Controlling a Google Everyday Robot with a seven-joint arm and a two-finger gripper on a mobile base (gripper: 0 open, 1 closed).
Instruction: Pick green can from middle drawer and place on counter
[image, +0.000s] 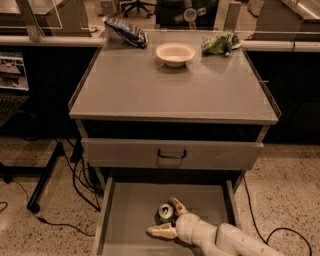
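Robot gripper (168, 220) is hovering inside wide shallow grey metal middle drawer (125, 215) | jaws are gaping, straddling upright small dark-green drink can (165, 212), gripping nothing | can probably light, slick, dentable: mid-body grasp looking best | flat grey counter (170, 90) is waiting above

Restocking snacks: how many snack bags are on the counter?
2. A dark blue crinkled snack bag lies back-left on the flat grey counter; a green foil snack bag back-right. The pincer is down in the shallow grey metal drawer, open around the small dark-green can.
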